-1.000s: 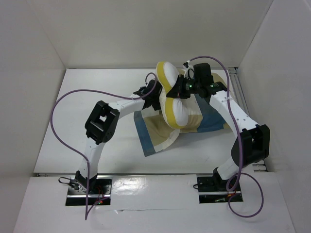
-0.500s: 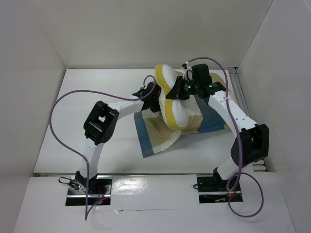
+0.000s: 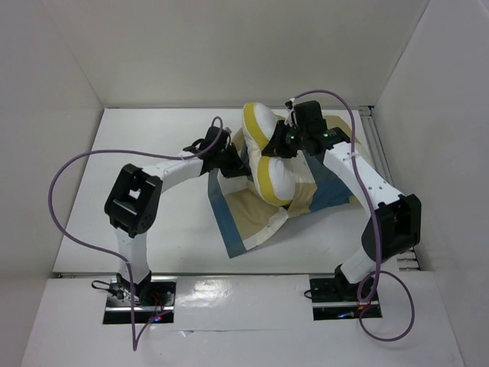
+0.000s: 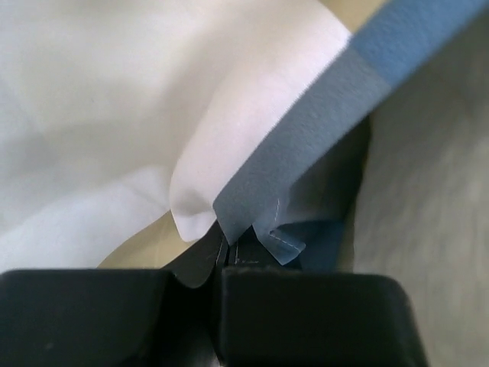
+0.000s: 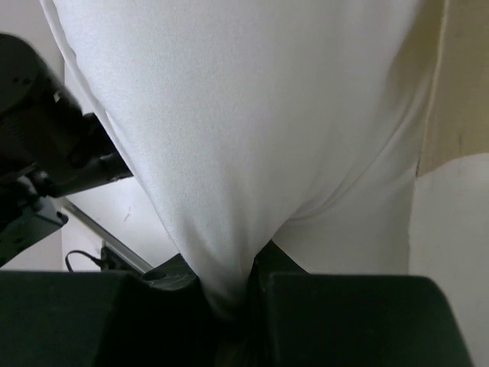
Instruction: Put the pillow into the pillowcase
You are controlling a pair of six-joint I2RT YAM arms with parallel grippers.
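Left hand [image 4: 229, 252] has closed on the blue pillowcase [image 4: 321, 138] edge, apparently; right hand [image 5: 233, 287] pinches the folded white, yellow-piped pillow [image 5: 252, 115]

All three views checked: no text, label, brand, number or sign can be read on anything.
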